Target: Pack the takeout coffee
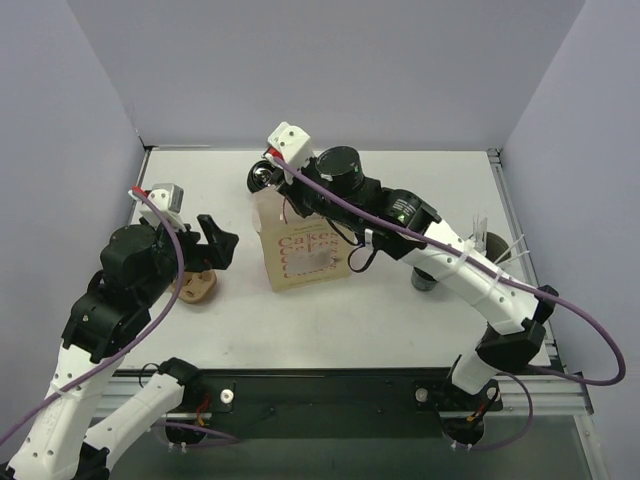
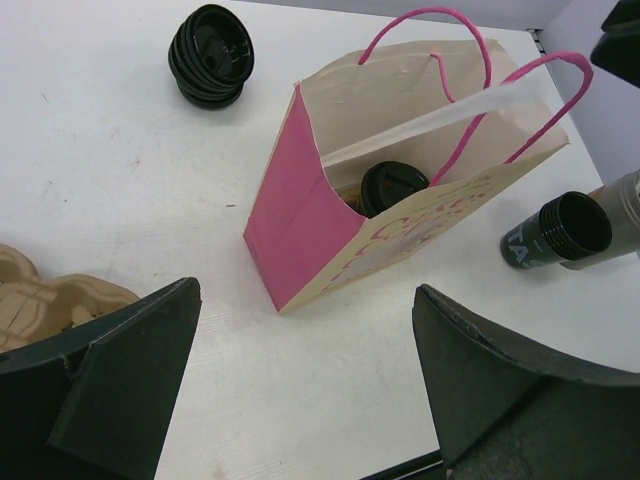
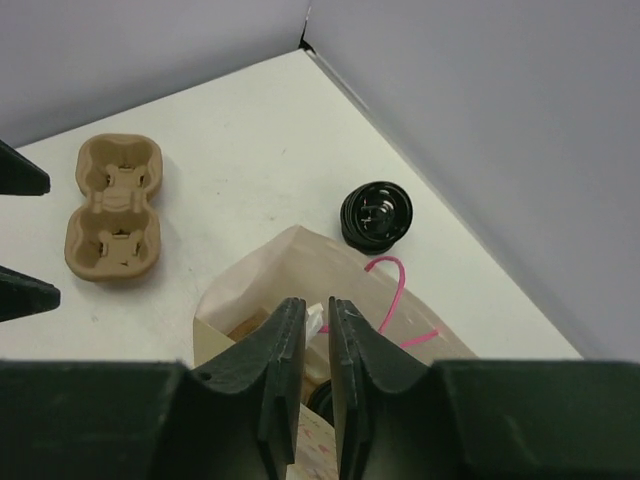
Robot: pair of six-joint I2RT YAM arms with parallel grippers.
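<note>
Takeout coffee [image 2: 393,188], a small round black disposable cup with a black lid, is sitting inside the open pink paper bag [image 2: 300,220]. The right pincer [image 3: 317,305] is hovering over the bag's mouth, fingers drawn nearly together. The left pincer [image 2: 305,300] is hanging spread wide and empty beside the bag, above the white worktop [image 2: 120,180]

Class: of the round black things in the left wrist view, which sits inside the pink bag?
The lidded coffee cup, down inside the pink paper bag; the ribbed black stack stands outside on the table.
</note>
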